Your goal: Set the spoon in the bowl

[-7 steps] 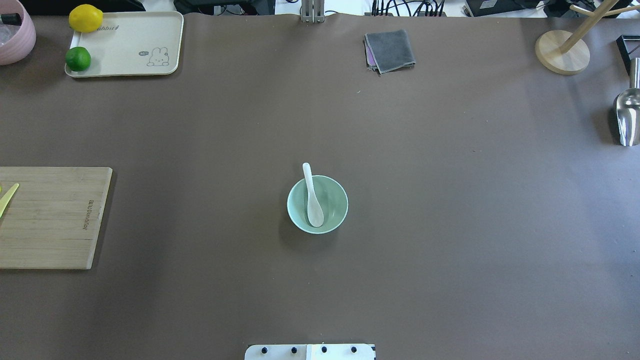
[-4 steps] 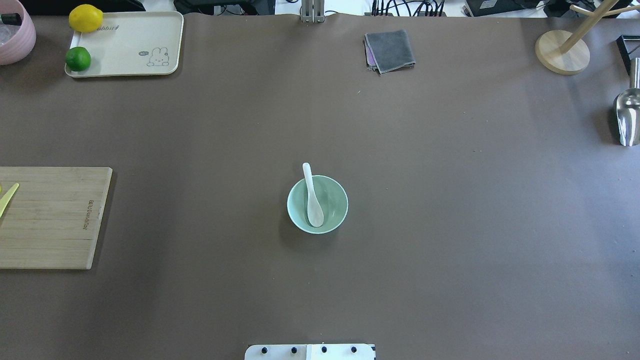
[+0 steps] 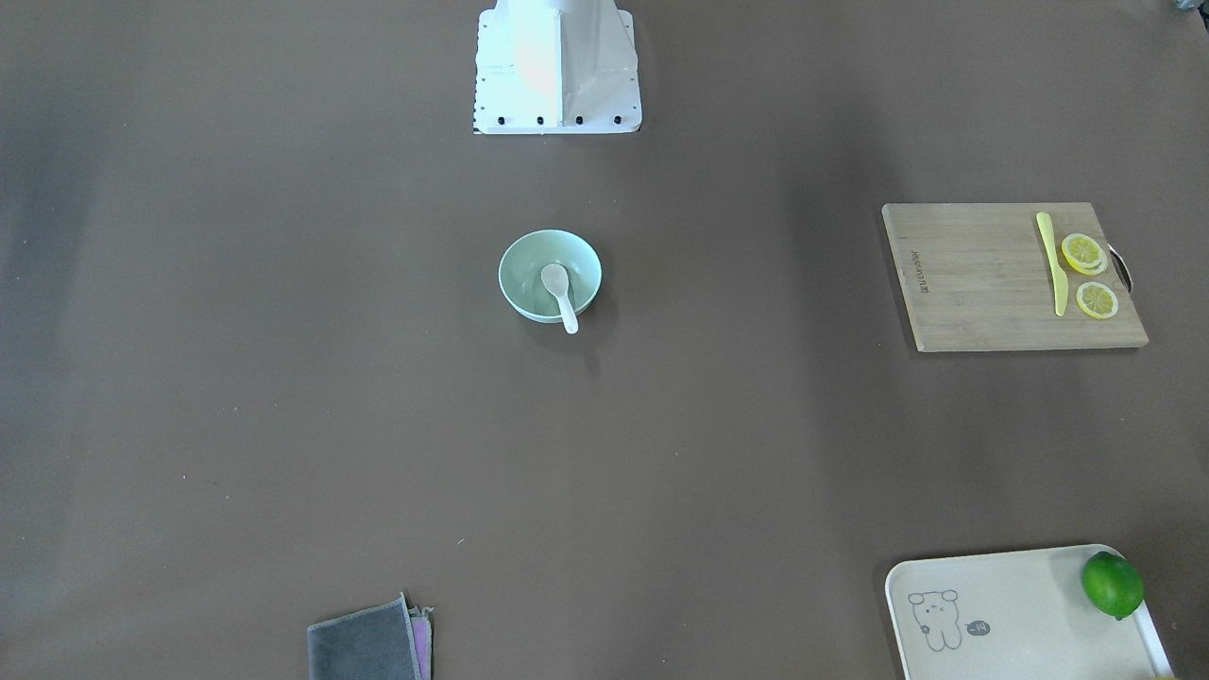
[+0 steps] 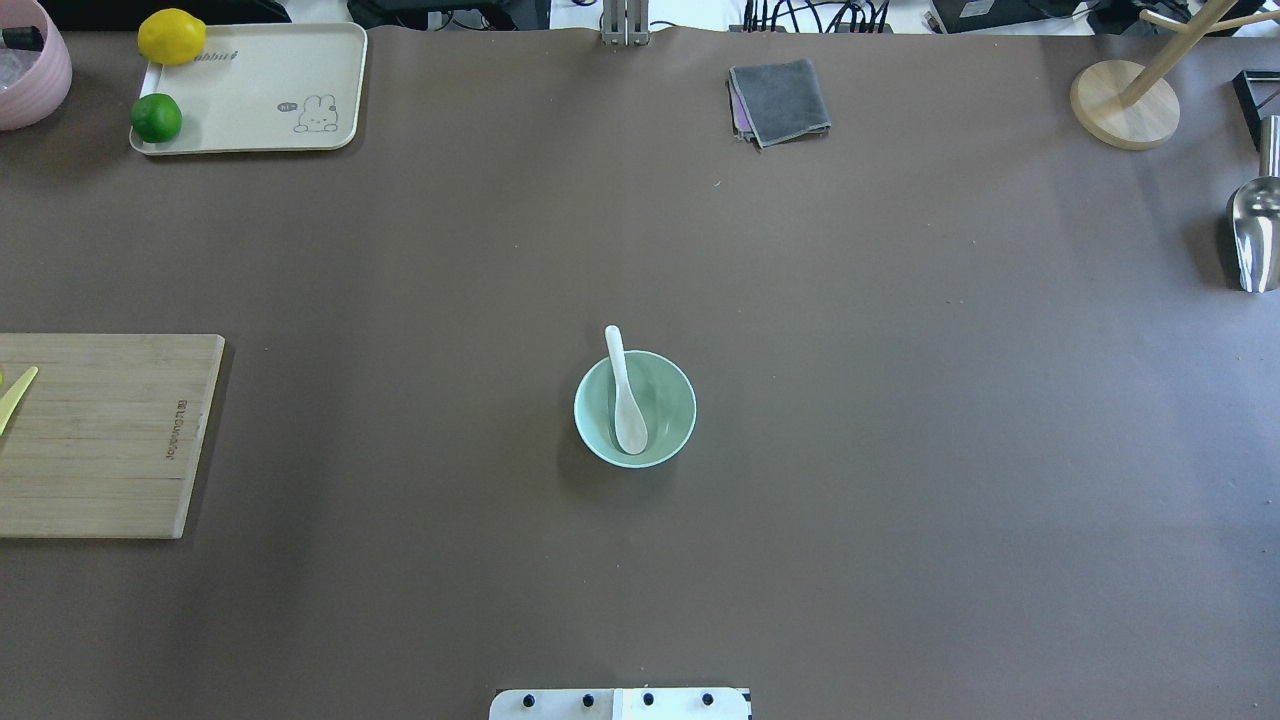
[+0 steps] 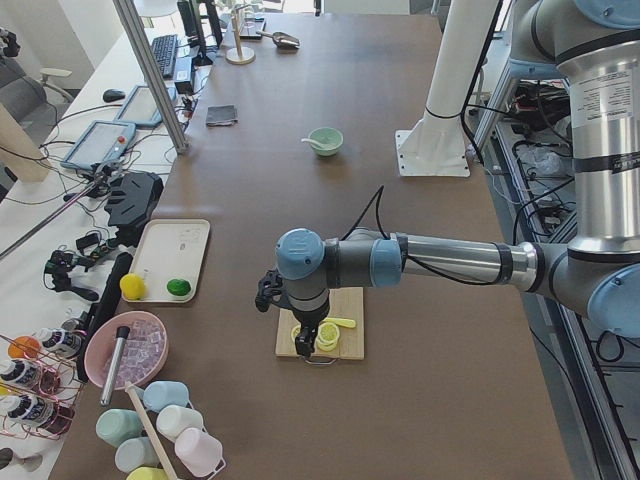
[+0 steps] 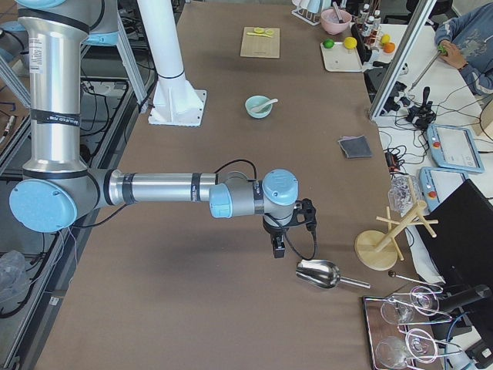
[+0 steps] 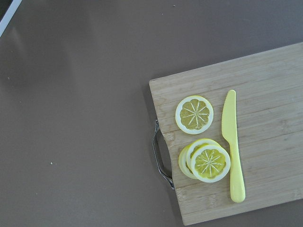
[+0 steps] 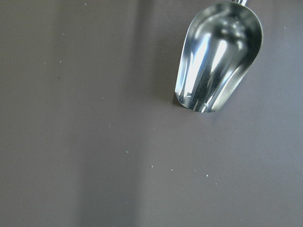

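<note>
Task end state. The spoon (image 4: 628,400) lies with its scoop inside the bowl (image 4: 682,422) and its handle leaning over the far rim, well apart from both pincers and roughly midway between them. The left pincer (image 5: 318,338) hangs over the cutting board (image 7: 265,85); the right pincer (image 6: 279,247) hangs just beside a metal scoop (image 8: 218,56). Whether either pincer's fingers are apart or together cannot be told.

Likely risk: the jutting handle could be caught by an arm sweeping low across the centre, which would tip the spoon out or drag the bowl.

The brown table (image 4: 900,450) is matte and flat, and operator desks flank it.
</note>
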Robot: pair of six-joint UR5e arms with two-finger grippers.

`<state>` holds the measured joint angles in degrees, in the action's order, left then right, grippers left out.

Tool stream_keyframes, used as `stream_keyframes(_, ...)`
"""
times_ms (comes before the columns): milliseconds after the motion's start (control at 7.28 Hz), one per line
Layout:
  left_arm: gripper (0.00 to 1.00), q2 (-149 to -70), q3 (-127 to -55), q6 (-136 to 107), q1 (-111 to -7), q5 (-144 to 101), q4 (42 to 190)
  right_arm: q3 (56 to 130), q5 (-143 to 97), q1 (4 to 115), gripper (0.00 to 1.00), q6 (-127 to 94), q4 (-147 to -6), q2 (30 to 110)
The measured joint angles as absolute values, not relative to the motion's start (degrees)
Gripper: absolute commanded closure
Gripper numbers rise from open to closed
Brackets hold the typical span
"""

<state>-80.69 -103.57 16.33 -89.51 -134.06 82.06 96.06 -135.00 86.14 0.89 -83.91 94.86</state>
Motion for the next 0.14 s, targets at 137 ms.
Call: stream_keyframes(137,0.02,-81.54,-102.35,16.32,-89.5,-134.0,82.08,96.01,-134.44,85.97,0.0,1.21,-83.89,95.21)
